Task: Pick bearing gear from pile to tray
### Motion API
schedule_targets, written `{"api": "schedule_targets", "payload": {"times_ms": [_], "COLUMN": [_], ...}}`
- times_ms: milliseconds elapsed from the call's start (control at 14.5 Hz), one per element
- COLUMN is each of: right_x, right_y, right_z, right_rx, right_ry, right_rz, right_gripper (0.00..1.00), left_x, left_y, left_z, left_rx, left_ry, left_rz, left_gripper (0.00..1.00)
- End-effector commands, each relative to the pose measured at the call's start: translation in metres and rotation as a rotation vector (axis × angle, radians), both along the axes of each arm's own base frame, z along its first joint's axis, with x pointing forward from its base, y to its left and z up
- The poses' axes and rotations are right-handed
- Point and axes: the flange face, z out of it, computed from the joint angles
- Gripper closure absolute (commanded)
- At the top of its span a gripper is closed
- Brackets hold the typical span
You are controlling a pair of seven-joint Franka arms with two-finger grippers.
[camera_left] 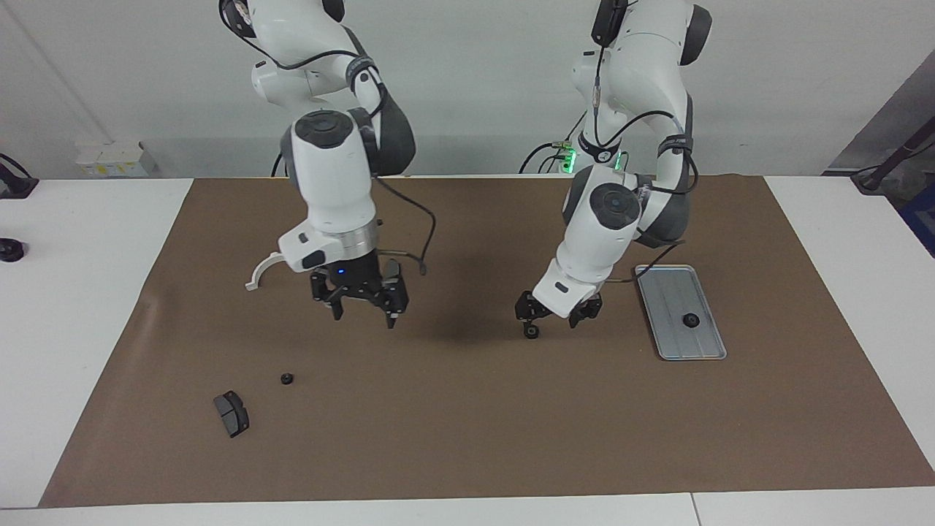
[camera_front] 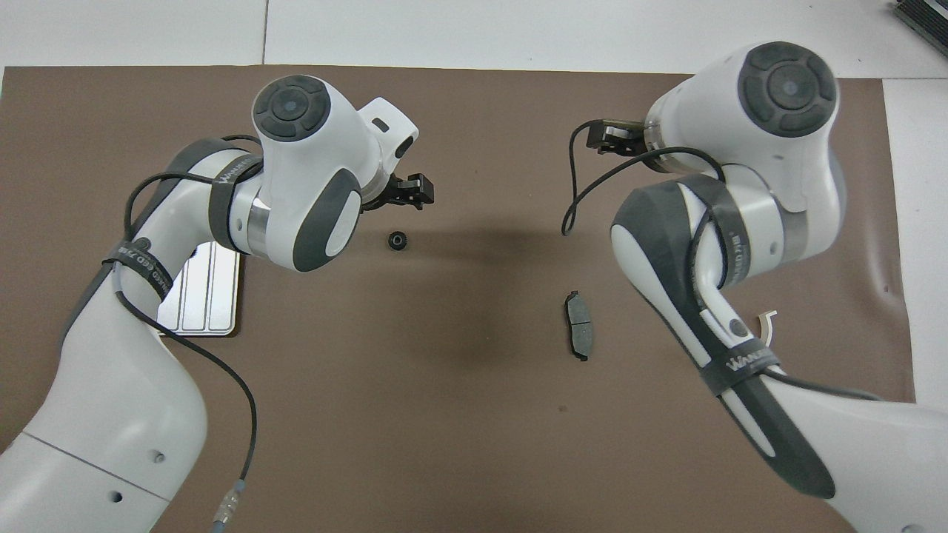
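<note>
The silver tray [camera_left: 668,343] lies toward the left arm's end of the mat, with one small black bearing gear [camera_left: 689,319] in it. A second gear [camera_left: 532,332] [camera_front: 398,240] lies on the mat near the middle. My left gripper [camera_left: 556,315] [camera_front: 409,194] hangs open just over that gear, empty. A third gear [camera_left: 287,378] lies in the scattered pile toward the right arm's end, beside a dark brake pad [camera_left: 231,413]. My right gripper [camera_left: 364,315] hangs open and empty over the mat there, hiding part of the white half-ring [camera_left: 256,276].
Another brake pad [camera_front: 578,334] lies on the mat near the middle, hidden by the right gripper in the facing view. The left arm covers much of the tray [camera_front: 204,300] from above. Brown mat covers most of the white table.
</note>
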Motion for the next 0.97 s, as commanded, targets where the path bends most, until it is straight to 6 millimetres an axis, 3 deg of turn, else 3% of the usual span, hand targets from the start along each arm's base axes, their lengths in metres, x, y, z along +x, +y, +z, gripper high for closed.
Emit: {"api": "schedule_targets", "payload": {"times_ms": [0, 69, 138, 345, 621, 759, 897], "right_x": [-0.001, 0.002, 0.006, 0.015, 0.028, 0.029, 0.025], "right_y": [-0.055, -0.076, -0.093, -0.13, -0.14, -0.143, -0.138], "right_z": [-0.025, -0.037, -0.052, -0.086, -0.146, -0.155, -0.166], "right_rx": [0.015, 0.019, 0.015, 0.001, -0.008, -0.013, -0.012], "right_ry": [0.061, 0.078, 0.094, 0.098, 0.078, 0.057, 0.074], "right_rz": [0.082, 0.088, 0.099, 0.135, 0.147, 0.159, 0.166], "right_gripper": [0.0, 0.0, 0.0, 0.0, 0.0, 0.0, 0.19], "left_x": [0.006, 0.006, -0.002, -0.016, -0.033, -0.039, -0.045], "left_y": [-0.021, -0.02, -0.019, -0.007, -0.003, -0.001, -0.001], "left_z": [-0.012, -0.015, -0.031, -0.056, -0.069, -0.072, -0.077], "left_rx": [-0.015, -0.015, 0.013, 0.046, 0.066, 0.088, 0.097], "left_ry": [-0.04, -0.051, -0.037, -0.055, -0.027, -0.021, -0.005], "left_rz": [-0.011, -0.012, -0.029, -0.051, -0.065, -0.085, -0.09], "left_gripper": [0.02, 0.04, 0.06, 0.09, 0.13, 0.17, 0.22]}}
